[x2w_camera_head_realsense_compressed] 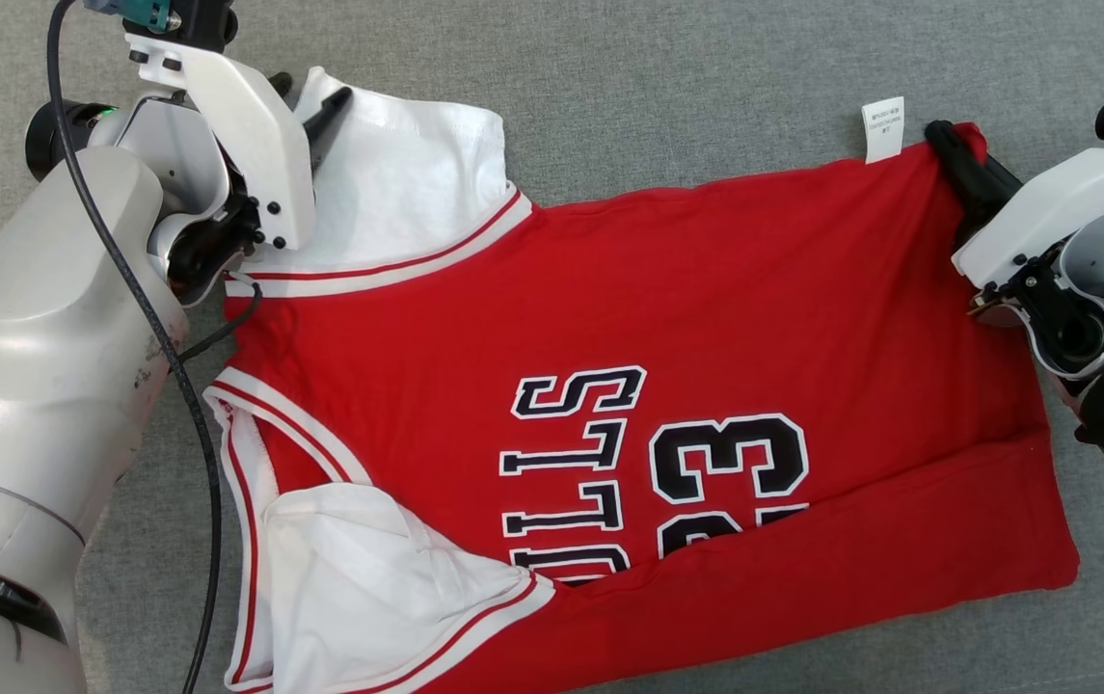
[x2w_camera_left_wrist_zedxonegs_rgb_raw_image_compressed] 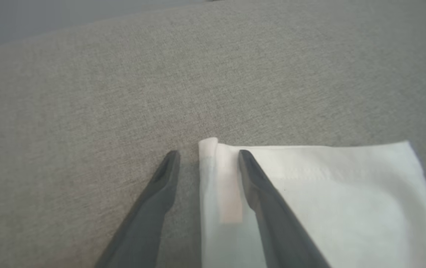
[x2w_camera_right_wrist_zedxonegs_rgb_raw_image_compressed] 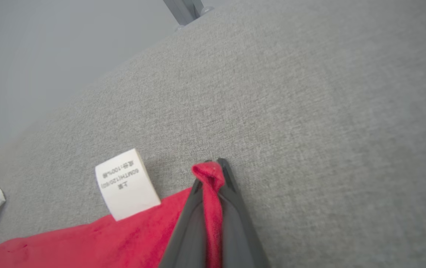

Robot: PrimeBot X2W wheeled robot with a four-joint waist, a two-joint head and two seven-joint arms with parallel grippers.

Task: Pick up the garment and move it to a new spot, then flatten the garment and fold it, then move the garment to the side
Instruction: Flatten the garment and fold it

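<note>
One grip is made: the right claw (x2w_camera_right_wrist_zedxonegs_rgb_raw_image_compressed: 213,165) pinches the far-right corner of the garment (x2w_camera_head_realsense_compressed: 706,318), spread on the table (x2w_camera_head_realsense_compressed: 706,58). The left claw (x2w_camera_left_wrist_zedxonegs_rgb_raw_image_compressed: 208,153), wide, straddles the far-left sleeve (x2w_camera_left_wrist_zedxonegs_rgb_raw_image_compressed: 328,178) edge; closing could miss it.

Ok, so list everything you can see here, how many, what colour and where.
jersey T-shirt: one, red with white sleeves, black-and-white lettering, spread on the surface.
care tag: one, white, at the shirt's far edge.
fabric surface: one, grey, under everything.
metal leg: one, grey, beyond the surface's far edge.
cable: one, black, down the head view's left side.
left gripper: one, dark, open, straddling the edge of a white sleeve.
right gripper: one, dark, shut on the shirt's red corner.
</note>
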